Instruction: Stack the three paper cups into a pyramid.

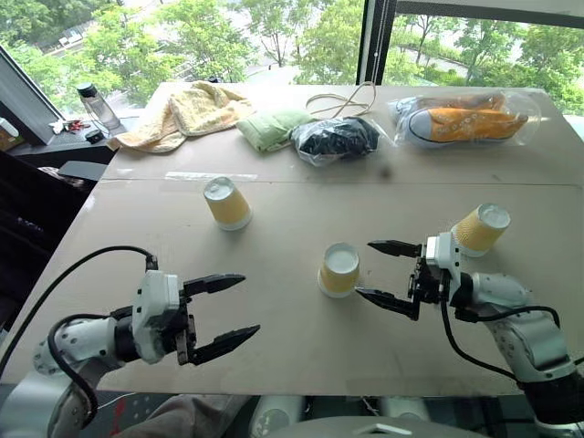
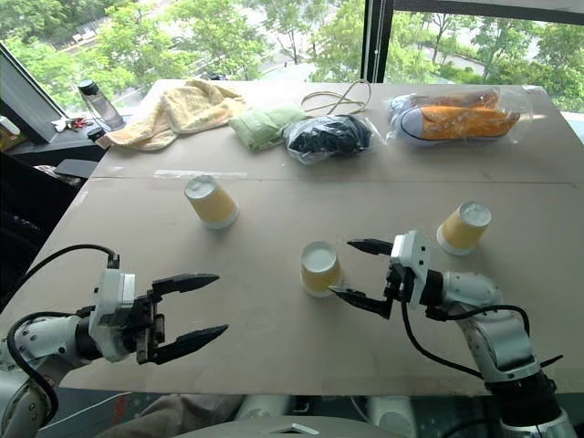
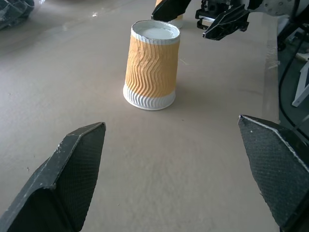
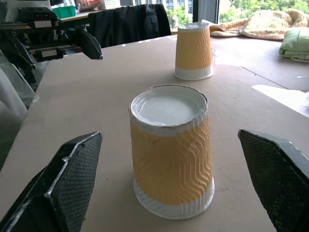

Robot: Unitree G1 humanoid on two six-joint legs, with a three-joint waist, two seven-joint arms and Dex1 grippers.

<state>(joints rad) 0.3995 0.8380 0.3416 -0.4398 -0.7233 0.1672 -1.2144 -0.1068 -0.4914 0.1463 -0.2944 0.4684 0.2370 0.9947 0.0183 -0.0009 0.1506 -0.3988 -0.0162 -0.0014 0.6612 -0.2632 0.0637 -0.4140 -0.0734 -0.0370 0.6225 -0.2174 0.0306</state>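
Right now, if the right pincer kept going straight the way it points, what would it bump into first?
Probably the upside-down mustard-yellow ribbed paper cup in the middle: it stands dead ahead of the open right pincer, between its fingers' line.

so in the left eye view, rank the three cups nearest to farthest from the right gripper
1. middle cup, just to the left of the right gripper, in front of its open fingers
2. right cup, behind the gripper's wrist
3. left cup, far across the table
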